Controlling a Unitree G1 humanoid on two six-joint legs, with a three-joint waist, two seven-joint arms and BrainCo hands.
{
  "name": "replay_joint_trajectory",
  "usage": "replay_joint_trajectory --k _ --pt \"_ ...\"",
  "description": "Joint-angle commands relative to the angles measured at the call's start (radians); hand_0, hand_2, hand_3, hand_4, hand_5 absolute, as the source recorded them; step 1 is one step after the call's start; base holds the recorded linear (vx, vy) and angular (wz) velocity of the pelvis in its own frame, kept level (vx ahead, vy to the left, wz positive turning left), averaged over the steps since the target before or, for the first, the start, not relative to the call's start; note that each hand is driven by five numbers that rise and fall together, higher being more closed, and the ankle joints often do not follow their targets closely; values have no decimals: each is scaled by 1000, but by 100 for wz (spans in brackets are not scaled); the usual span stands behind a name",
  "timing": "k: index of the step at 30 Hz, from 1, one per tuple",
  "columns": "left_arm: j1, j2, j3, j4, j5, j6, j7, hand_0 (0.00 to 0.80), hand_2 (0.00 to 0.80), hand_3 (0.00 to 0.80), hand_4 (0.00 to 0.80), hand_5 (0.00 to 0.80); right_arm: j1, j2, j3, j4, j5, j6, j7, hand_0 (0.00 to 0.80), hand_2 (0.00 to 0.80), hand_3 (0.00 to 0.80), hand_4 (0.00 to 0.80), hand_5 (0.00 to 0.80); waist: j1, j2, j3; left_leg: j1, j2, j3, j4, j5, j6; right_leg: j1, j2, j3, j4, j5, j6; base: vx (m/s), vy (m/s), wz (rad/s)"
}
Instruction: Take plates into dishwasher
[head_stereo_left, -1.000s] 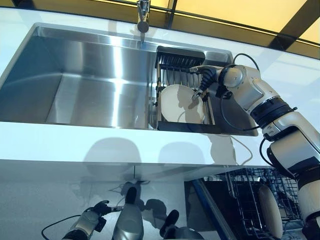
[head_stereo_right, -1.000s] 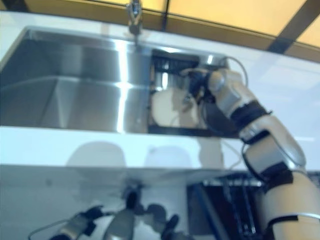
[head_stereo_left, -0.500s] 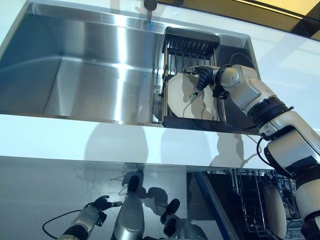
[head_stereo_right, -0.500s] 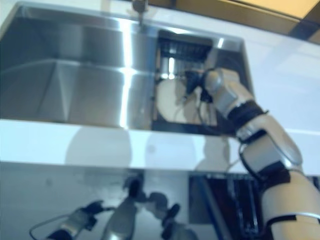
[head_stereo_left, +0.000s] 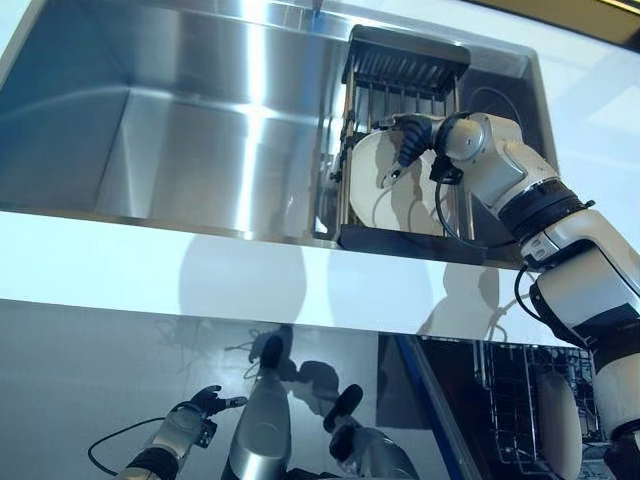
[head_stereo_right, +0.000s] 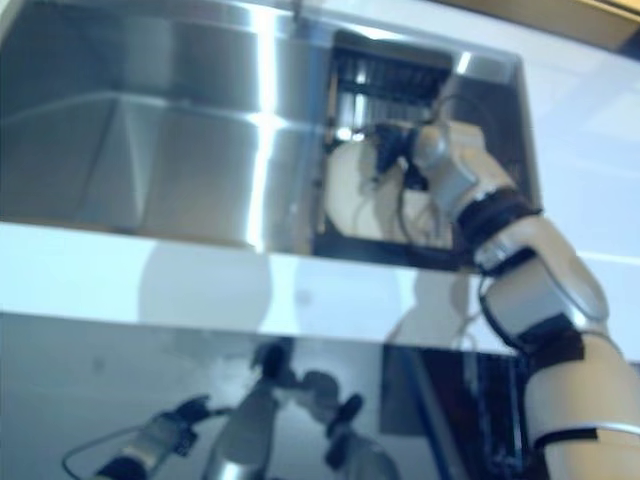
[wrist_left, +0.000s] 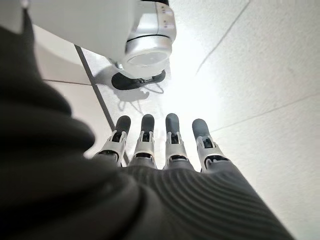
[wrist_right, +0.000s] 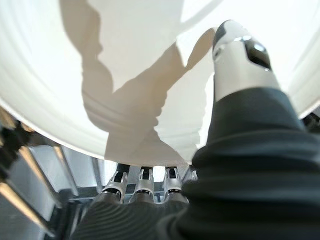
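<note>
A white plate (head_stereo_left: 375, 205) lies face up in the black dish rack (head_stereo_left: 405, 65) at the right end of the sink. My right hand (head_stereo_left: 410, 140) is at the plate's rim. In the right wrist view the thumb (wrist_right: 240, 55) lies on the plate's face (wrist_right: 140, 60) and the fingers (wrist_right: 144, 181) pass behind its rim, not pinching it. My left hand (head_stereo_left: 190, 420) hangs low beside the cabinet front, away from the sink. Its fingers (wrist_left: 170, 135) are straight and hold nothing.
The steel sink (head_stereo_left: 180, 130) takes up the left of the view, with the white countertop (head_stereo_left: 250, 270) along its front. Below at the right the open dishwasher's wire rack (head_stereo_left: 500, 400) holds another white plate (head_stereo_left: 560, 425) on edge.
The whole picture has slid as the camera moved, so sink and rack sit further right and higher. My right hand stays at the plate's rim.
</note>
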Motion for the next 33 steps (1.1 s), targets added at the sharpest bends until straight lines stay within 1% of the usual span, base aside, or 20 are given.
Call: replay_joint_trajectory --k 1,8,14,17,18,19,21,22,27,28,31,32,33 --pt "40 -3 -52 -23 -34 -17 10 0 0 0 0 0 -143 -87 48 -8 -21 -12 -37 0 0 0 0 0 33 23 5 78 -41 -39 -139 7 36 -37 -119 38 212 50 110 0 0 0" --pt "43 -13 -46 -28 -46 -16 13 0 0 0 0 0 -141 -93 47 -5 -2 -14 -18 0 0 0 0 0 31 27 3 81 -40 -38 -139 7 36 -40 -120 40 216 48 108 4 19 0" --pt "45 -8 -46 -32 -48 -18 13 0 0 0 0 0 -136 -89 50 18 -6 -22 45 0 0 0 0 0 36 27 9 75 -39 -38 -140 10 36 -41 -120 38 215 50 109 0 0 0" --pt "42 -7 -44 -36 -52 -17 15 0 0 0 0 0 -130 -82 53 26 1 -7 109 0 0 0 0 0 36 27 12 74 -38 -40 -141 11 35 -41 -118 43 215 50 109 0 0 0" --pt "37 -7 -41 -35 -52 -15 15 0 0 0 0 0 -123 -75 50 34 12 21 171 0 0 0 0 0 35 26 14 74 -38 -41 -142 11 35 -43 -118 45 216 50 109 0 0 0" --pt "37 -7 -40 -35 -52 -14 14 0 0 0 0 0 -120 -74 48 35 12 19 177 0 0 0 0 0 35 25 14 74 -38 -41 -142 11 35 -43 -117 45 217 50 109 0 0 0" --pt "34 -7 -31 -38 -49 -7 13 0 0 0 0 0 -95 -69 44 41 10 50 254 0 0 0 0 0 32 22 9 73 -37 -45 -143 12 36 -45 -115 48 214 56 110 0 0 0" --pt "31 -8 -27 -41 -52 0 15 0 0 0 0 0 -71 -66 36 41 10 49 280 0 0 0 0 0 28 21 9 76 -35 -45 -144 13 35 -43 -113 51 214 56 111 0 0 0" --pt "25 -11 -18 -28 -53 -1 14 0 0 0 0 0 -24 -57 17 34 -8 61 348 0 0 0 0 0 22 18 7 81 -32 -42 -147 14 35 -41 -111 57 216 55 112 1 2 1" --pt "22 -13 -11 -23 -53 0 13 0 0 0 0 0 -5 -54 14 24 -23 73 379 0 0 0 0 0 19 15 8 80 -31 -40 -148 16 34 -39 -109 58 213 55 112 0 0 0" --pt "17 -15 -5 -12 -55 -5 15 0 0 0 0 0 25 -50 8 17 -46 73 411 0 0 0 0 0 15 12 8 80 -31 -37 -151 20 34 -37 -106 60 209 57 113 0 0 0" --pt "15 -15 -3 -12 -55 -5 14 0 0 0 0 0 29 -51 9 10 -50 78 417 44 44 44 44 44 14 11 8 79 -30 -37 -152 21 34 -36 -105 61 208 58 114 0 0 0" --pt "13 -15 -1 -10 -57 -6 14 0 0 0 0 0 36 -53 9 1 -51 77 417 226 226 226 226 226 12 10 9 78 -30 -35 -152 22 33 -36 -105 62 207 59 114 0 0 0"
